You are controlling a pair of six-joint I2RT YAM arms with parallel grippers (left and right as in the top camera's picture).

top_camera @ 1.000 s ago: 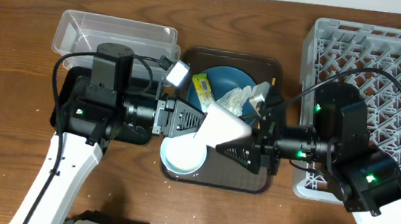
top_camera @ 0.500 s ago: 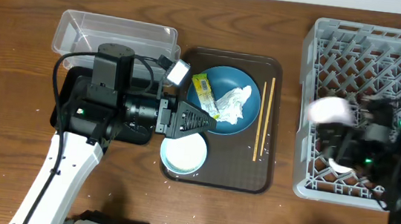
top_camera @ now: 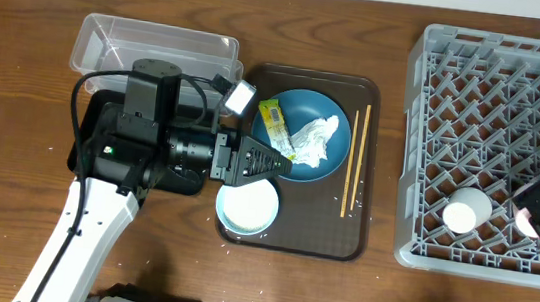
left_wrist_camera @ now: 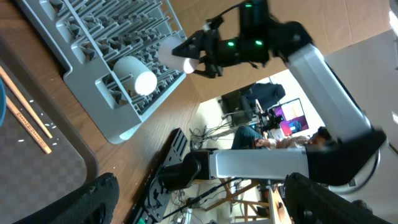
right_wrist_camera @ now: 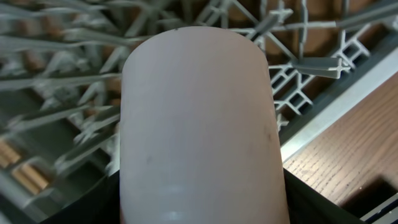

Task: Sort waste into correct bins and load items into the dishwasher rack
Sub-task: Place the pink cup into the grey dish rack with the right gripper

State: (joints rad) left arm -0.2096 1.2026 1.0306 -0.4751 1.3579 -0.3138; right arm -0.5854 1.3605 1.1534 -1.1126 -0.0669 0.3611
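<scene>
The dishwasher rack (top_camera: 501,105) fills the right side of the counter (top_camera: 18,64), and the step in hand is judged to be the setting down of the pink cup (right_wrist_camera: 199,124). The cup is clamped in the right gripper (top_camera: 537,214) and is held over the rack's near right corner, just beside the whitish cup (top_camera: 466,210) already lying on the lattice. A free cell should be chosen well clear of that cup. The pink cup should be lowered between the pegs before it is let go, so that it is not left tipped on a peg or on the rack's rim.

On the brown serving tray (top_camera: 311,238) the rest is waiting. The dark blue dish (top_camera: 305,104) must be cleared before it can be loaded, since the yellow-green snack wrapper (top_camera: 275,126) and the crumpled tissue (top_camera: 313,141) lie in it. The light blue bowl (top_camera: 247,209) sits at the tray's near left corner, and the chopsticks (top_camera: 354,160) lie along the dish's right side. The left gripper (top_camera: 274,162) is spread wide and carries nothing, poised between bowl and dish. The clear tub (top_camera: 156,44) stands behind the left arm.
</scene>
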